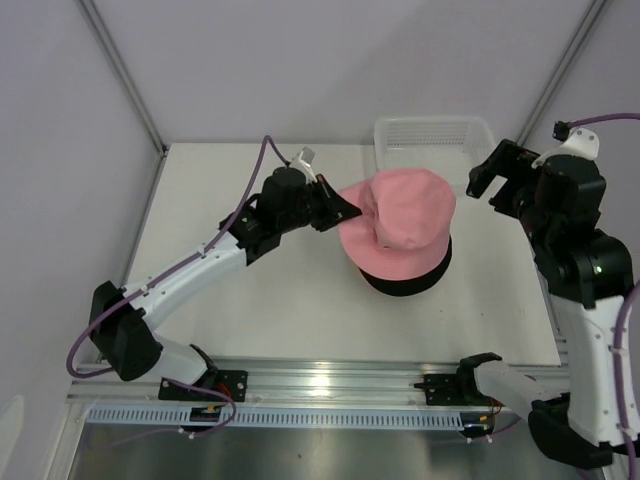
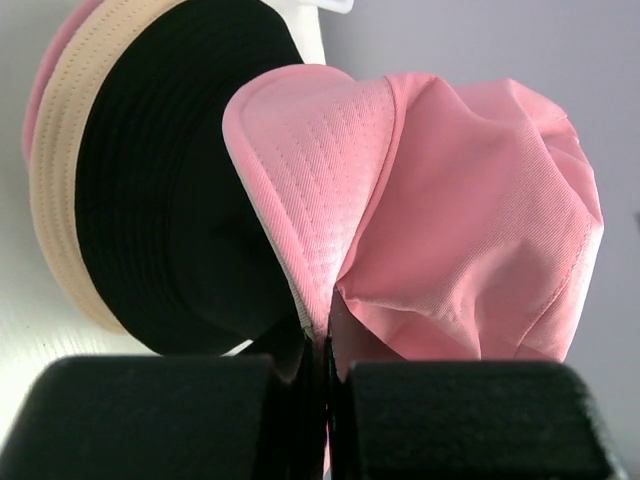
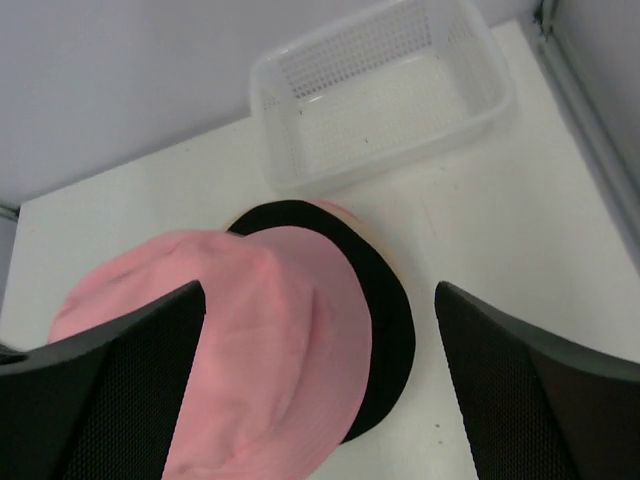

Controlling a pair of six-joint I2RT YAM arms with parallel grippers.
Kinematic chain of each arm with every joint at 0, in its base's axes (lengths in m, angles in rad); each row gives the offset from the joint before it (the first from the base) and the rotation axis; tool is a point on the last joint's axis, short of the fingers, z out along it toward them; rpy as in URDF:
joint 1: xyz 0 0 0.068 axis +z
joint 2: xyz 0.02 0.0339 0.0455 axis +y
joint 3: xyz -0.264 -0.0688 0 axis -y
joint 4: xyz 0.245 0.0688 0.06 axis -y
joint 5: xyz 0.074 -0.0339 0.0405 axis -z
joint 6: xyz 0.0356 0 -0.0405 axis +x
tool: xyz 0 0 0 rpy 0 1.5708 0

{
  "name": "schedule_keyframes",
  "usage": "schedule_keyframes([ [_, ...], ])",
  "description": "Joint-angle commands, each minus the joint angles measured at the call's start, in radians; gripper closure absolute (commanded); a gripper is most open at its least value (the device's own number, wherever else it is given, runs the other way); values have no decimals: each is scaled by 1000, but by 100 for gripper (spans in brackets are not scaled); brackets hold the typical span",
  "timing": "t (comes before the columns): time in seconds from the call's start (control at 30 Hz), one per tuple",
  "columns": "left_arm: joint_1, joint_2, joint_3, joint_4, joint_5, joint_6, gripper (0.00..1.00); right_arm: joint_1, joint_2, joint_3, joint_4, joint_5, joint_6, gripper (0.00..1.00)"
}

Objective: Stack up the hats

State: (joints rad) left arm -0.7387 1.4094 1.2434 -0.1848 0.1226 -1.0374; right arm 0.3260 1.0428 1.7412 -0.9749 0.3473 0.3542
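A pink hat (image 1: pixel 405 222) is held up in the air above a stack, over the black hat (image 1: pixel 410 279). My left gripper (image 1: pixel 347 207) is shut on the pink hat's brim (image 2: pixel 310 230) at its left side. In the left wrist view the stack shows the black hat (image 2: pixel 165 200), the beige hat's brim (image 2: pixel 60 150) and another pink hat's edge (image 2: pixel 45 80) beneath. My right gripper (image 1: pixel 492 180) is open and empty, raised to the right of the stack. In the right wrist view the pink hat (image 3: pixel 270 350) covers most of the black hat (image 3: pixel 385 310).
A clear plastic bin (image 1: pixel 432 140) stands at the back of the white table (image 1: pixel 250 300), just behind the stack; it also shows in the right wrist view (image 3: pixel 380 90). The table's metal rail (image 1: pixel 330 385) runs along the near edge.
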Motion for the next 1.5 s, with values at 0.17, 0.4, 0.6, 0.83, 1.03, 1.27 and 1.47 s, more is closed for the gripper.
schedule_keyframes([
  [0.17,51,103,103,59,235,75,95,-534,-1,-340,312,-701,202,1],
  [0.4,65,96,22,178,304,125,94,-624,-90,-643,447,-904,391,6],
  [0.6,91,89,-73,315,339,73,94,-591,-216,-874,537,-907,578,11],
  [0.83,101,128,-102,375,345,48,93,-550,-262,-983,578,-846,628,12],
  [1.03,122,204,-113,524,425,66,84,-611,-193,-852,544,-832,511,8],
  [1.27,174,316,-53,628,541,97,80,-715,-73,-592,441,-807,384,0],
  [1.47,186,350,-105,772,617,172,81,-749,-82,-741,617,-968,495,1],
])
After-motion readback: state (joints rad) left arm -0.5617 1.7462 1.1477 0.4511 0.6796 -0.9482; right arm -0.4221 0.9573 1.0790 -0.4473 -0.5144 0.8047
